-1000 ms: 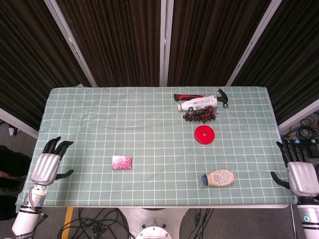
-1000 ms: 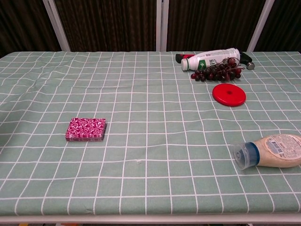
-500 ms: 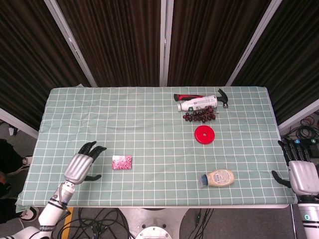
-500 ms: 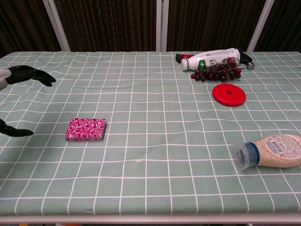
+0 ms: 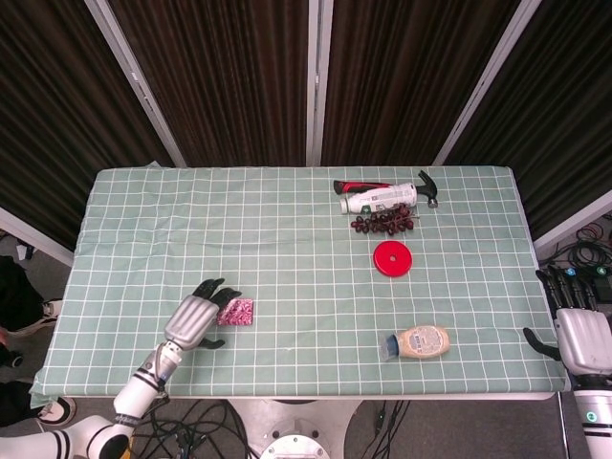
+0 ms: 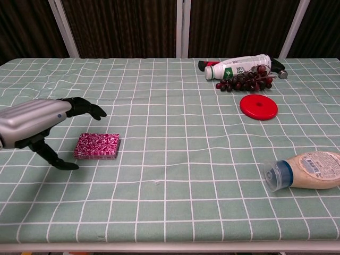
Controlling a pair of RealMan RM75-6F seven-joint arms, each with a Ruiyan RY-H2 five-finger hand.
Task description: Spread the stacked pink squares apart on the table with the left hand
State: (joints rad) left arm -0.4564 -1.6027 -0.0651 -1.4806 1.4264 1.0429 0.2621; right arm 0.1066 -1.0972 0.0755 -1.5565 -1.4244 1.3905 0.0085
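A green checked table [image 5: 287, 220] seen from above. The stacked pink squares [image 5: 235, 311] sit lower left of centre, in one neat pile — not yet spread. The left hand [image 5: 196, 322] hovers at the pile's left edge, released, fingers apart and arched over it with the thumb below, holding nothing; judging by this pose, it is set to press down and fan the squares. In the chest view the fingers [image 6: 85, 109] reach past the stack's upper left corner. The right hand [image 5: 581, 335] waits off the lower right table edge, fingers extended, empty. No containers hold anything — a capped sauce bottle [image 5: 417, 341] lies on its side, lower right.
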